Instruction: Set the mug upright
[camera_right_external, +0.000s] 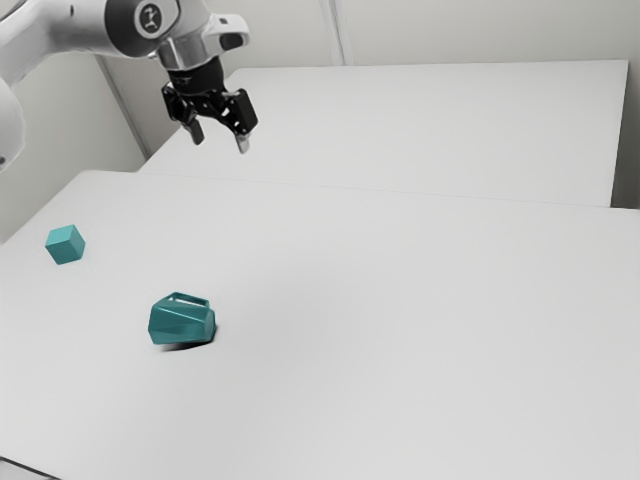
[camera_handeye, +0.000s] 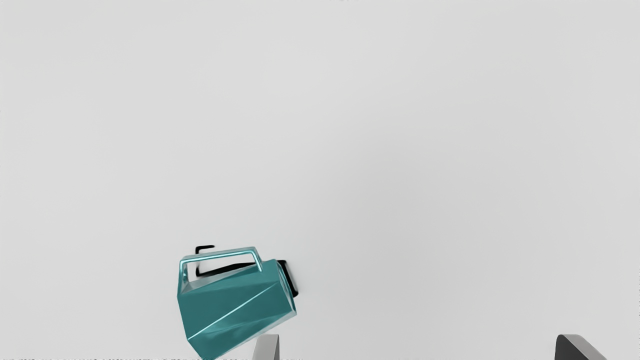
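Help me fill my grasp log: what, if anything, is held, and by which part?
Nothing: the open gripper hangs clear of the mug, which lies on its side.

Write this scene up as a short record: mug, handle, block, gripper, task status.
mug: teal, faceted, lying on its side on the white table
handle: attached, clear of the gripper
block: teal, on the table, toward the exterior view's left from the mug
gripper: raised above the table, fingers apart, holding nothing
task status: mug not upright
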